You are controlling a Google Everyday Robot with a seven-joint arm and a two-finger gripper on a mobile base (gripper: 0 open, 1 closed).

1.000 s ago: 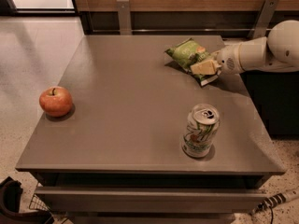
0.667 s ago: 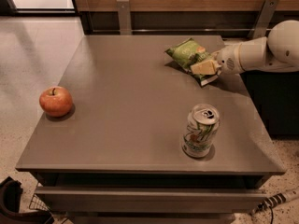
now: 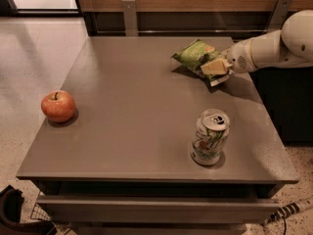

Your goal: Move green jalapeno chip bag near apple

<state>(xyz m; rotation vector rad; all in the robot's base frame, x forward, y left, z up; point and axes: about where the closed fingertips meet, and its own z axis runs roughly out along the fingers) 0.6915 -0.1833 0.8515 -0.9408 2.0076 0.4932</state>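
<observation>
In the camera view, the end effector (image 3: 215, 68) reaches in from the right on a white arm (image 3: 266, 48). It sits over the far right part of the tabletop (image 3: 142, 111), pressed against the near right edge of the green jalapeno chip bag (image 3: 192, 53). The bag lies touching it, spreading away to its left and slightly beyond it. The end effector has actually closed on the foil, pinching the crumpled bag edge. The apple (image 3: 58, 105) stands well apart from the end effector, far across the tabletop towards the view's left edge and nearer the camera. A green-and-white soda can (image 3: 210, 137) stands upright nearer the camera than the end effector, almost straight below it in the view. The step in hand looks like lifting the bag, so the carry has only just begun. The next move calls for a firm hold on thin, slippery foil, a lift clear of the surface, then a long sweep leftward that passes behind the can and sets the bag down beside the apple without knocking it. Compared with the earlier frames, almost nothing differs: apple and can keep their places, but end effector and bag have risen slightly, which suggests the start of the lift.
</observation>
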